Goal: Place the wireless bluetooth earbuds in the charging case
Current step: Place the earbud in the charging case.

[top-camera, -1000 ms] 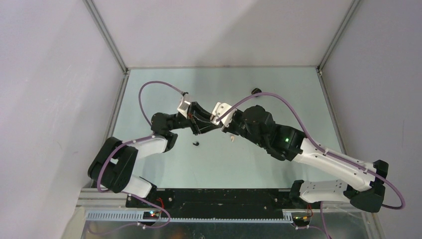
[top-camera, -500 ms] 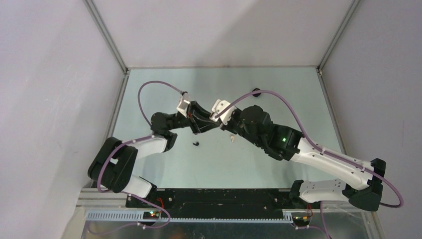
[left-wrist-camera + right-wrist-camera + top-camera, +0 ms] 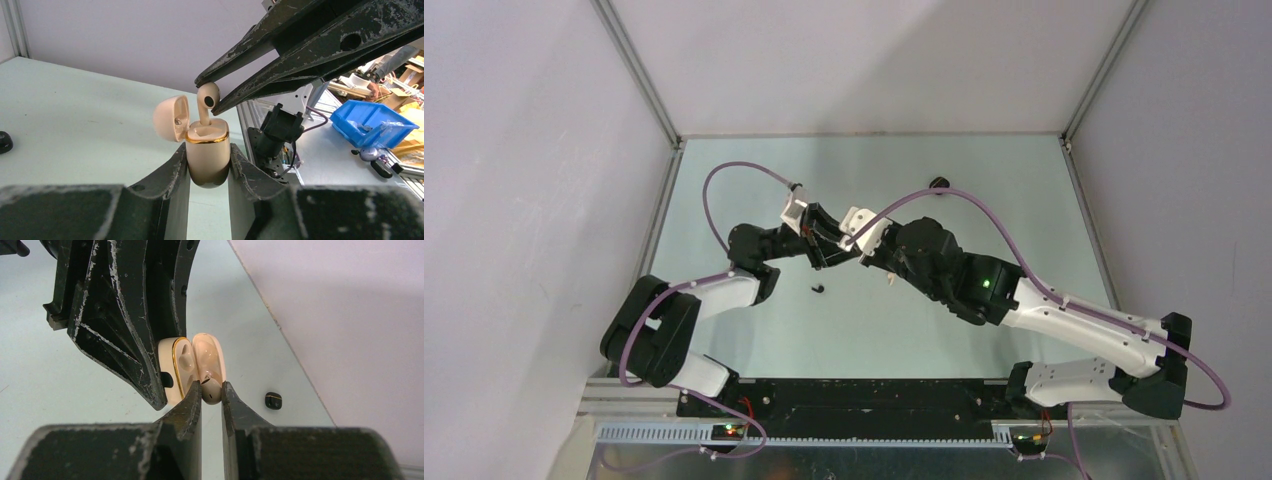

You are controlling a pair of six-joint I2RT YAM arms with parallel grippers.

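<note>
Two grips meet over one small cream earbud (image 3: 208, 96), so most of the risk sits at the fingertips. The bud is pinched by its rounded head alone, and I judge it could swivel in that hold. If the stem goes down crooked it may catch on the gold rim rather than seat in its well. Pushing harder could then drive the charging case (image 3: 207, 167) down through the fingers that carry it, or the upper finger could knock the open lid (image 3: 170, 117). The right gripper (image 3: 211, 390) is closed tight on the bud's head, with the stem tip already inside the case mouth. The left gripper (image 3: 208, 150) is clamped on the case body and holds it upright above the table (image 3: 754, 180), lid hinged back to the left. Further out, a black earbud (image 3: 818, 288) lies loose to the near left. A pale speck (image 3: 890, 276) to the near right is probably the second cream bud, though it is too small to tell.
</note>
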